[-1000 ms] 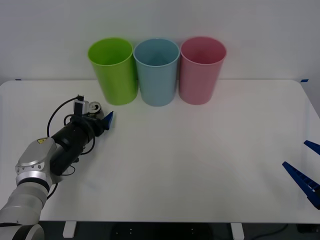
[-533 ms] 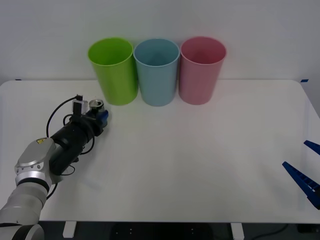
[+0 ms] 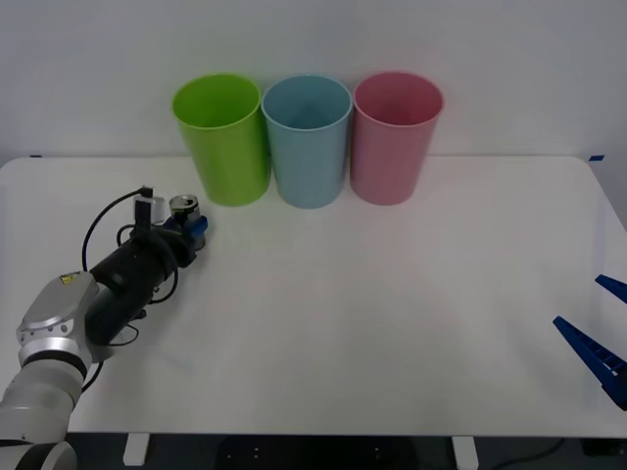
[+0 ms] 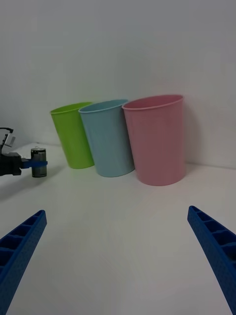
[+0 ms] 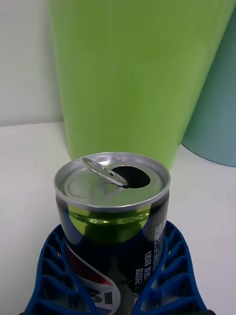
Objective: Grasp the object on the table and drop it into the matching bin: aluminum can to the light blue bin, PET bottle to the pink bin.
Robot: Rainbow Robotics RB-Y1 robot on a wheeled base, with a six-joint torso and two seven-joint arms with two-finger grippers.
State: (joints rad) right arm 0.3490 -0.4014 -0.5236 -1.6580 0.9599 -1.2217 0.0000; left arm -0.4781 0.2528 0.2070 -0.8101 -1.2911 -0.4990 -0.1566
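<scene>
Two things could go wrong from here. First, the aluminum can (image 5: 112,211) could slip, because the left hand (image 3: 188,231) grips it low on its body, and its silver top stands well above the blue fingers (image 5: 169,266). If the squeeze is weak, the can may tip or slide out when it goes up. Second, the can sits just beside the lime green bin (image 3: 223,139), and the light blue bin (image 3: 308,140) is the next one over. If the arm swings across too low, the can or the hand may bump the green bin's wall or a rim, and it might drop the can into the wrong bin. The pink bin (image 3: 395,136) is not the one for this can. The left arm reaches forward and low over the white tabletop (image 3: 372,313), on the robot's left side, and its hand is closed around the can, which stands upright. I cannot tell if the can is touching the tabletop or just off it. The right hand (image 4: 118,256) waits with fingers spread wide, well apart from the bins, near the tabletop's right edge.
</scene>
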